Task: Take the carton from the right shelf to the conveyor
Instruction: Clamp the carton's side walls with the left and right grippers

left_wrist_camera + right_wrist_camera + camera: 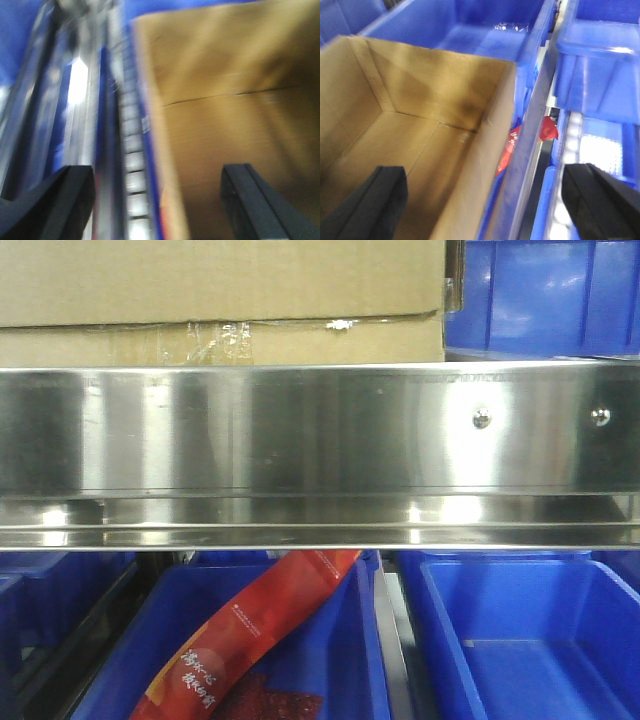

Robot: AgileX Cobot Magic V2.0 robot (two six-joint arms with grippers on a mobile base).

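Closest to us, the left hand [155,175] has its fingers [55,200] wide apart and grips nothing. One dark finger is over blurred metalwork and the other over the brown inside of the carton [225,125], so the carton's left wall runs between them. The right hand [485,172] mirrors it, spread and empty, with one finger over the open inside and the other beyond the right wall, above the blue bins [590,75]. We judge the step in hand to be taking hold of the two side walls before the lift. To do it well, we would lower both hands evenly until each wall sits deep between the fingers, then close both at once. Corrugated board is likely to buckle or tear if it is pinched only at the lip or pulled from one side. A red packet [509,147] shows just beside the right wall, and the outer finger should pass clear of it and of the bin rim. Farther off, the front view shows the carton on the upper shelf [300,430], behind its shiny front rail. We would raise it enough to clear that rail before drawing back. The conveyor shows in none of the views.
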